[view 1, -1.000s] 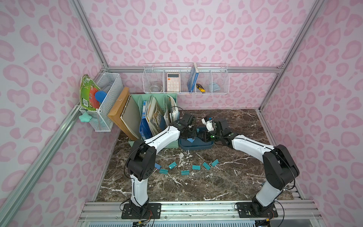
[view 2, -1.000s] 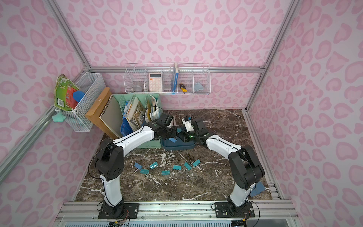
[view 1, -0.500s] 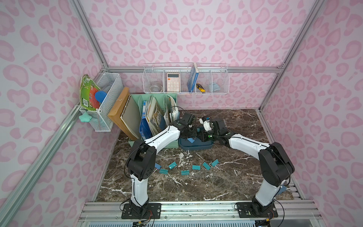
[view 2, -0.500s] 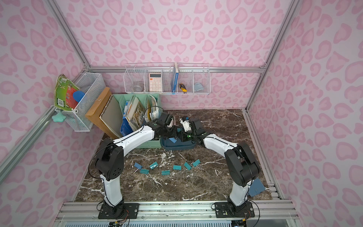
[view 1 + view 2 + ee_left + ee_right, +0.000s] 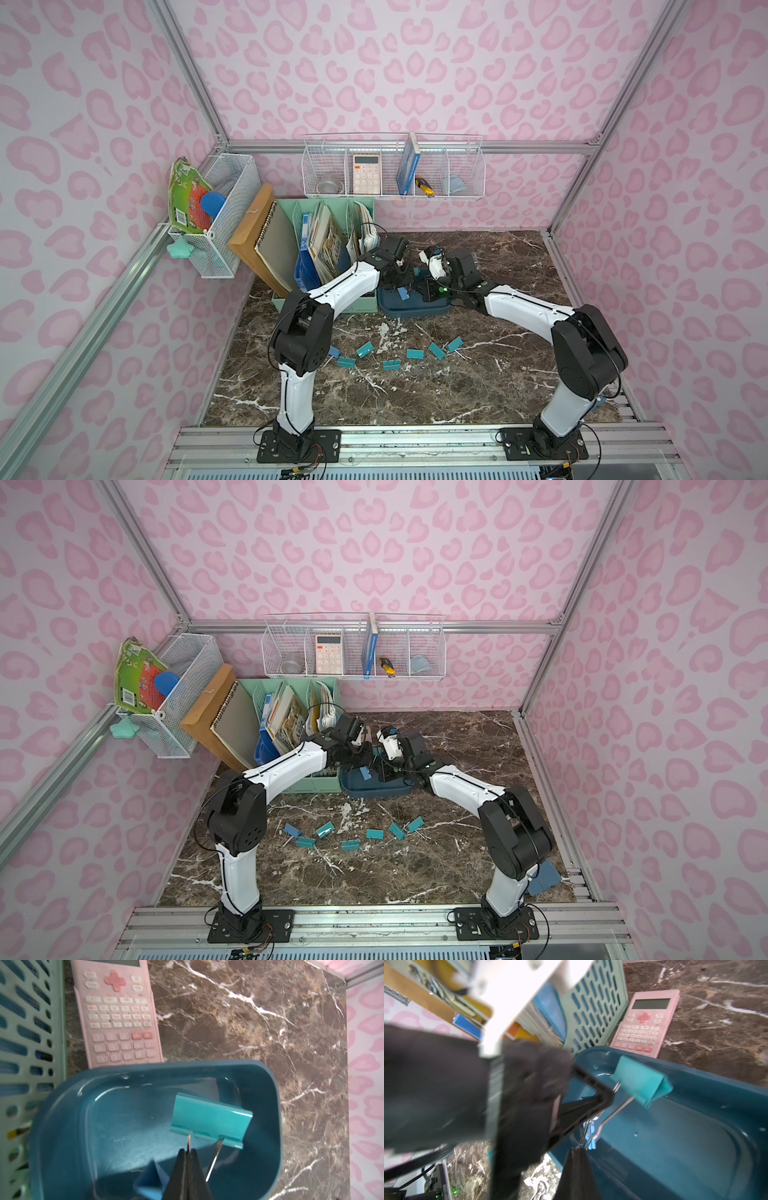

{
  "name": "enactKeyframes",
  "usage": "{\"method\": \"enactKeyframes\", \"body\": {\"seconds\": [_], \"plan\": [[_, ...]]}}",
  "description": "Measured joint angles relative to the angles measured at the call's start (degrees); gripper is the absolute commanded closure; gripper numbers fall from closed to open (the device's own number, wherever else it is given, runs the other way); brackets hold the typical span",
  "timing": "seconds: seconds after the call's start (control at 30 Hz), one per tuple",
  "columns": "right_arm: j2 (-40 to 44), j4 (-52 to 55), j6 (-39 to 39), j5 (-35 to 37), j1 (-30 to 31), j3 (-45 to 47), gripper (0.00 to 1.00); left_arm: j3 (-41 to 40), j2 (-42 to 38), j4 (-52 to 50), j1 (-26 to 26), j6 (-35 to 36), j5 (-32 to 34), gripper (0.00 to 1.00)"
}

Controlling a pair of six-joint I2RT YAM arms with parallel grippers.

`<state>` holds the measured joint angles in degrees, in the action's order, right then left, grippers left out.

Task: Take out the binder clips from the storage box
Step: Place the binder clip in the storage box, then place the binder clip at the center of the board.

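The mint organizer [image 5: 361, 305] stood just beside the box's [image 5: 415, 311] left end. A pink calculator [image 5: 118, 1018] lay flat on the marble just behind the box, its near edge hidden by the box's rim.

Over the left half of the box, the left gripper [image 5: 188, 1152] was pressed together on one wire handle of a teal clip [image 5: 209, 1120]. The clip hung raised over the box's inside, toward its back wall, with its second handle sticking out free beside the fingers.

Low in the box, near its middle, sat a blue clip [image 5: 402, 294] with its wire handles pointing up.

From the box's right side, the right gripper [image 5: 577, 1150] reached in with its fingers pressed together. They seemed to pinch the tips of the blue clip's handles, though blur made that contact hard to confirm. Whether this clip rested on the box's floor could not be told.

Well in front of the box, seven loose clips [image 5: 414, 353] lay in a shallow arc on the marble. The one farthest left was blue and the other six were teal, and all of them lay apart from the box.
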<state>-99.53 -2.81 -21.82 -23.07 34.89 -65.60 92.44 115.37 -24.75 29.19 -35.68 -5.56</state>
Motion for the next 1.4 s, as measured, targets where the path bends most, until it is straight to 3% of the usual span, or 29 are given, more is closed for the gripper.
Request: {"method": "enactKeyframes", "body": {"seconds": [0.2,0.23,0.27,0.37,0.47,0.8,0.97,1.1,1.4], "plan": [[-0.31,0.2,-0.09,1.29,0.28,1.62,1.0,0.7,0.04,0.24,-1.07,-1.79,-1.66,1.0],[-0.52,0.09,-0.28,1.46,0.04,1.7,0.94,0.57,-0.26,0.22,-1.07,-2.01,-1.95,1.0],[-0.74,0.07,-0.44,1.6,-0.2,1.77,0.78,0.44,-0.63,0.2,-1.09,-2.16,-2.21,1.0],[-1.29,0.17,-0.63,2.69,-1.2,1.77,0.5,-0.28,-2.29,0.28,-1.18,-2.93,-2.58,1.0],[-0.85,0.26,-0.59,3.39,-1.97,1.77,0.44,-1.22,-3.56,0.24,-1.29,-2.91,-2.75,1.0],[11.63,1.7,-2.51,8.87,-5.62,9.27,0.05,-6.56,-9.62,-1.9,0.85,-2.84,-2.73,1.0],[18.64,3.96,-3.26,11.43,-6.91,13.86,0.01,-13.68,-14.95,-2.69,3.5,-3.56,-1.49,1.0],[22.14,4.92,-3.34,12.28,-7.15,16.92,0.01,-22.4,-23.21,-6.23,3.19,-6.6,3.48,1.0],[20.81,4.98,-3.45,10.67,-5.97,17.42,0.01,-36.89,-42.75,-17.16,-0.37,-14.69,14.69,1.0]]}}
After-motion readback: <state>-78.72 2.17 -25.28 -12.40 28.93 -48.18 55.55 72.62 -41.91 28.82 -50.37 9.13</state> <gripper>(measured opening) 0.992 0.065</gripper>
